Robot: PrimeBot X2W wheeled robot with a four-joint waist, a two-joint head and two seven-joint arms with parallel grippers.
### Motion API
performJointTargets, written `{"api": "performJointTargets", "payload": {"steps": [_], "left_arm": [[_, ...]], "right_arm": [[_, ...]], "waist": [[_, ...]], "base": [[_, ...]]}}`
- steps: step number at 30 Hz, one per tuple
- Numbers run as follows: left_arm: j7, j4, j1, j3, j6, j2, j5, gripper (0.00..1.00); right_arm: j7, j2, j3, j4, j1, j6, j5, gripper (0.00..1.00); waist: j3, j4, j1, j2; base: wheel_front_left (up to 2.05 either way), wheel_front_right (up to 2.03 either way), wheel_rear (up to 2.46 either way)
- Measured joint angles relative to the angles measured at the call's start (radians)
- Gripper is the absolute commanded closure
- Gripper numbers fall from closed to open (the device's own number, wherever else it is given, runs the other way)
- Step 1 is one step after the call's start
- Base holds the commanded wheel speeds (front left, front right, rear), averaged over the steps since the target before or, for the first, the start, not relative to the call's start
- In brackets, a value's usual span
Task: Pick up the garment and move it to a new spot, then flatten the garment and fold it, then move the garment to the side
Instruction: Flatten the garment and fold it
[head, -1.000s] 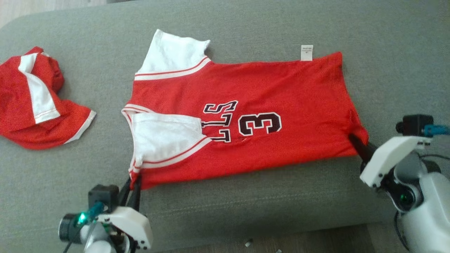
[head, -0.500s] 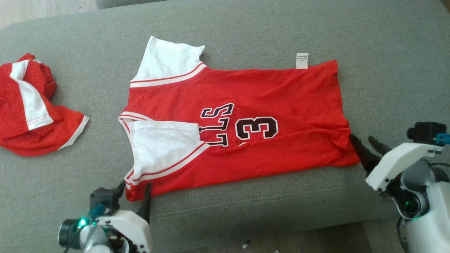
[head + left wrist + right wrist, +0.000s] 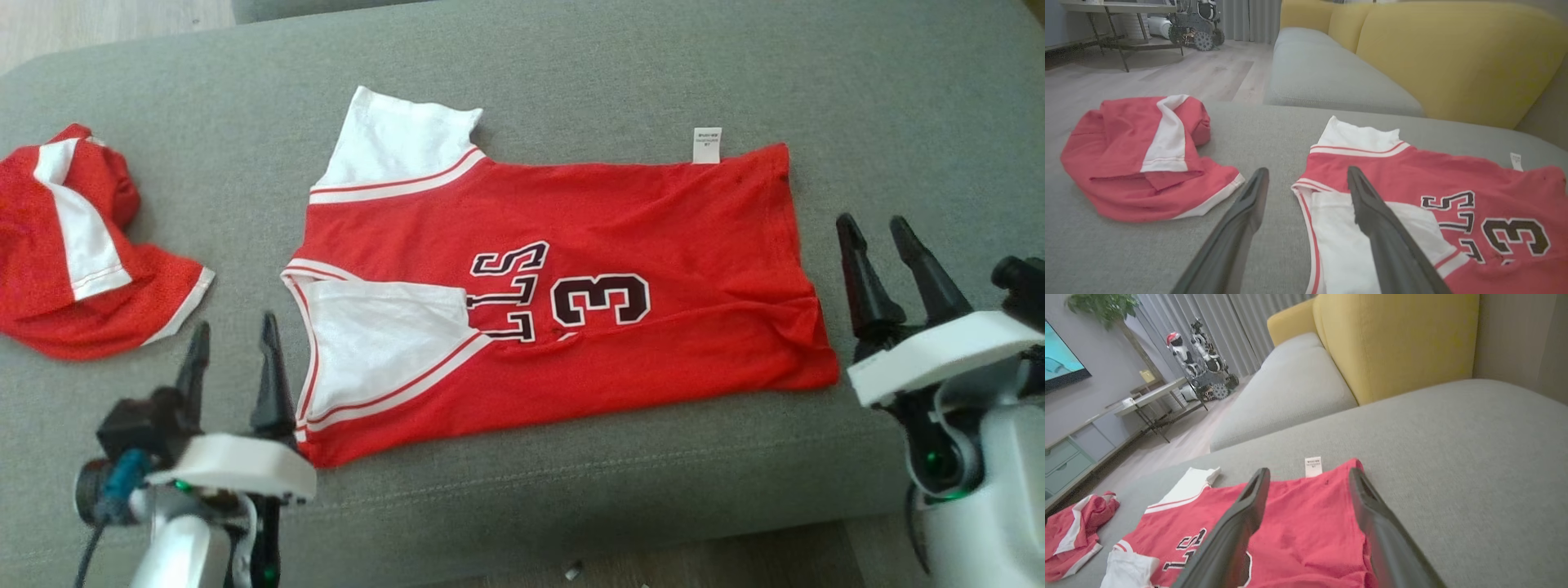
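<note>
The garment is a red jersey with white sleeves and a black "3". It lies flat and sideways on the grey cushion, sleeves to the left, hem to the right. Its near white sleeve is folded in over the chest. My left gripper stands open just left of the near sleeve corner, holding nothing; in the left wrist view my left gripper points past the collar of the garment. My right gripper is open too, right of the hem and clear of it. The right wrist view has my right gripper above the garment.
A second red-and-white piece of clothing lies crumpled at the cushion's left end. The cushion's front edge runs close to my arms, with floor below. A yellow backrest rises behind the far side.
Both grippers were shut on the garment's near edge; they have opened, let go and drawn back, fingers now pointing up. The garment stays flat. The camera shifted slightly.
</note>
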Motion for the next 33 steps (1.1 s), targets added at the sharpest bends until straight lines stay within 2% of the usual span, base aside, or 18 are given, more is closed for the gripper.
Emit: {"api": "performJointTargets", "payload": {"steps": [6, 10, 12, 13, 17, 23, 29, 33], "left_arm": [[-0.012, -0.025, -0.047, 0.018, -0.01, -0.007, -0.002, 0.0], [0.016, -0.021, -0.125, 0.013, -0.038, 0.029, 0.008, 0.0], [0.064, -0.014, -0.193, 0.011, -0.063, 0.057, 0.008, 0.0], [0.125, 0.0, -0.269, -0.001, -0.09, 0.094, 0.013, 0.0], [0.259, 0.023, -0.425, -0.02, -0.149, 0.165, 0.03, 0.0], [0.433, 0.14, -0.643, -0.057, -0.254, 0.259, 0.023, 0.0], [0.6, 0.279, -0.81, -0.132, -0.284, 0.311, -0.02, 0.0], [0.659, 0.364, -0.894, -0.18, -0.288, 0.362, -0.02, 0.0]], "right_arm": [[-0.093, 0.042, 0.02, -0.047, 0.001, 0.0, -0.051, 0.0], [-0.118, 0.062, 0.03, -0.063, -0.012, 0.0, -0.083, 0.0], [-0.123, 0.073, 0.043, -0.065, -0.036, 0.0, -0.094, 0.0], [-0.126, 0.082, 0.056, -0.066, -0.072, 0.0, -0.102, 0.0], [-0.131, 0.095, 0.09, -0.067, -0.159, 0.0, -0.129, 0.0], [-0.151, 0.116, 0.155, -0.047, -0.273, 0.0, -0.143, 0.0], [-0.174, 0.131, 0.205, -0.013, -0.357, 0.0, -0.144, 0.0], [-0.188, 0.134, 0.217, -0.006, -0.394, 0.0, -0.144, 0.0]], "waist": [[0.02, -0.014, 0.0, 0.0], [0.054, -0.031, 0.0, 0.0], [0.075, -0.043, 0.0, 0.0], [0.096, -0.056, 0.0, 0.0], [0.148, -0.086, 0.0001, 0.0], [0.225, -0.146, 0.0002, 0.0], [0.288, -0.21, 0.0002, -0.0001], [0.325, -0.25, 0.0001, 0.0]], "base": [[0.0, 0.0, 0.0], [0.0, 0.0, 0.0], [0.0, 0.0, 0.0], [0.0, 0.0, 0.0], [0.0, 0.0, 0.0], [0.0, 0.0, 0.0], [0.0, 0.0, 0.0], [0.0, 0.0, 0.0]]}}
